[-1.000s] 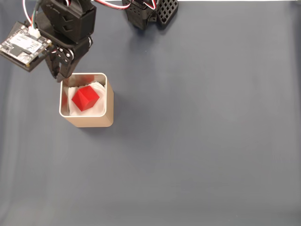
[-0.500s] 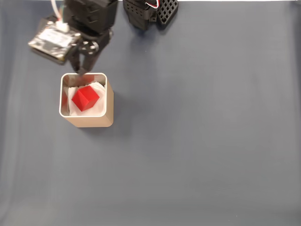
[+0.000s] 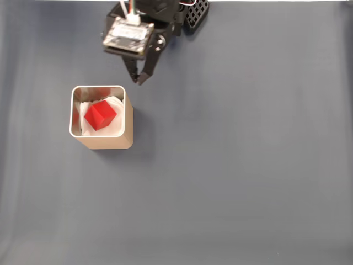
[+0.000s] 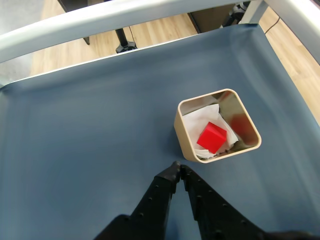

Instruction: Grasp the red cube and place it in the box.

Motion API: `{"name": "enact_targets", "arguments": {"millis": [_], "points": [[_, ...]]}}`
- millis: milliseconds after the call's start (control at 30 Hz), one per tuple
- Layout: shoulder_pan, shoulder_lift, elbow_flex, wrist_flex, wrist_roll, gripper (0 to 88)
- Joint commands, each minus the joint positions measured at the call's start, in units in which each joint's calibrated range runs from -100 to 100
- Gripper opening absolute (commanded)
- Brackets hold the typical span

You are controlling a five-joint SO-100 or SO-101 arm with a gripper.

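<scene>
While the red cube [image 3: 100, 115] lies in the box [image 3: 105, 143], the gripper [image 3: 139, 80] (fingers together, empty) hangs apart — open cloth around

Black plastic arm [image 3: 160, 16], black-and-white circuit board [image 3: 128, 36] on top, red and white wires [image 3: 129, 5] at 12 o'clock, two tapered black fingers [image 4: 162, 192] with stepped edges.

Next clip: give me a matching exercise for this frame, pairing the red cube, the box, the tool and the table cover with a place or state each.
Things:
1. red cube
2. box
3. tool
4. table cover

Places or states:
A. shut and holding nothing, off to one side of the box
B. dark blue-grey, under everything
C. lying on white padding
D. standing open-topped on the cover, tan outside

Pairs: 1-C, 2-D, 3-A, 4-B
</scene>
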Motion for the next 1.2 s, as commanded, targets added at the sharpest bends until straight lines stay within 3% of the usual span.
{"name": "enact_targets", "arguments": {"millis": [0,567,1167], "points": [[-1.98,-4.79,1.96,-0.17,-0.44,0.5],[-9.79,-19.42,22.01,-2.14,-0.93,0.2],[-10.08,-29.2,43.25,-4.93,-0.24,0.1]]}}
